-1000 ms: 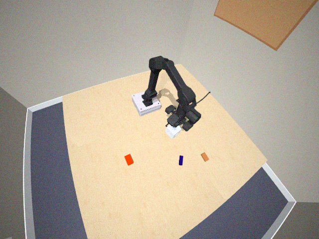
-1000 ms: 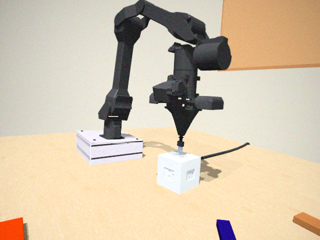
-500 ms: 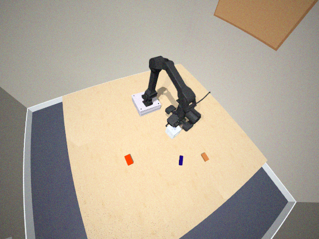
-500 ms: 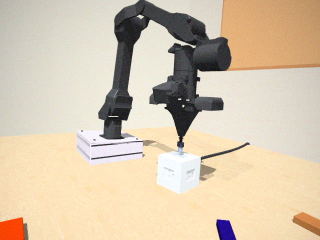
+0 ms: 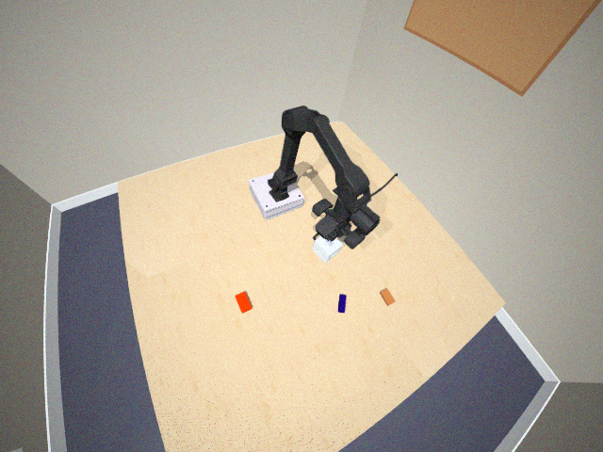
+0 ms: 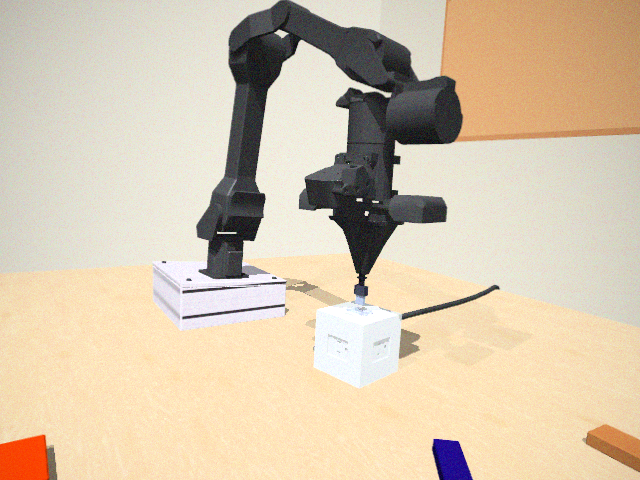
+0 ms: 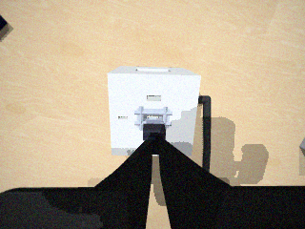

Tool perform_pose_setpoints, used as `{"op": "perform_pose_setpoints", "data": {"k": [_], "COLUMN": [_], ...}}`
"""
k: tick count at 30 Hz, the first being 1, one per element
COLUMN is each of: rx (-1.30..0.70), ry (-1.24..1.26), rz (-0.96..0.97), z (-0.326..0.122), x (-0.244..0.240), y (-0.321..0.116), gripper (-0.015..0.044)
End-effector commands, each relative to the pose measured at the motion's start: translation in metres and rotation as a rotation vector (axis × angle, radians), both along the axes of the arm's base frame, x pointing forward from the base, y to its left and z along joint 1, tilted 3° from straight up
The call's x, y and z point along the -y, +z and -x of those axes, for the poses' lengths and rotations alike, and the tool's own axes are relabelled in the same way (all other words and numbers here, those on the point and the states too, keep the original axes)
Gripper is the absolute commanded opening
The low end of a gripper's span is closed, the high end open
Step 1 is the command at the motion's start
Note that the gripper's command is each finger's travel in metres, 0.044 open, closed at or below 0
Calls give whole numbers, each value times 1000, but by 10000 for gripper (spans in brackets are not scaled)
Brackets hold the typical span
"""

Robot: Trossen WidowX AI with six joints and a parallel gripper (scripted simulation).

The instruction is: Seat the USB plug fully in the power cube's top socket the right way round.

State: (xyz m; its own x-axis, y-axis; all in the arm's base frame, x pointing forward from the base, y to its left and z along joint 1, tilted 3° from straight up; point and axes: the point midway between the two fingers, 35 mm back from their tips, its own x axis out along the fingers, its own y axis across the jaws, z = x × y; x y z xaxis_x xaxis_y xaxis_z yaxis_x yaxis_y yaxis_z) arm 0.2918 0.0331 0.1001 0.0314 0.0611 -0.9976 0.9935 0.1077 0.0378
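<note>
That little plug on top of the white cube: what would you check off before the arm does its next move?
1. Hold on the USB plug: ok. The gripper is shut on it, jaws pinching its dark body from above.
2. Plug fully seated: not ok. In the exterior view its body stands above the socket.
3. Plug the right way round: cannot tell, too small to read.
4. Power cube flat on the table: ok.
5. Cable out of the arm's way: ok, it trails off behind the cube.
6. Orange block, blue block and tan block: ok, on the table, well away from the arm.
</note>
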Motion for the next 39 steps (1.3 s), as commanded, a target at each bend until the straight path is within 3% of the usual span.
{"op": "perform_pose_setpoints", "data": {"k": [1,39], "rx": [-2,-2], "ry": [-6,-9], "rz": [0,0], "z": [0,0], "x": [0,0], "y": [-1,-6], "gripper": [0,0]}}
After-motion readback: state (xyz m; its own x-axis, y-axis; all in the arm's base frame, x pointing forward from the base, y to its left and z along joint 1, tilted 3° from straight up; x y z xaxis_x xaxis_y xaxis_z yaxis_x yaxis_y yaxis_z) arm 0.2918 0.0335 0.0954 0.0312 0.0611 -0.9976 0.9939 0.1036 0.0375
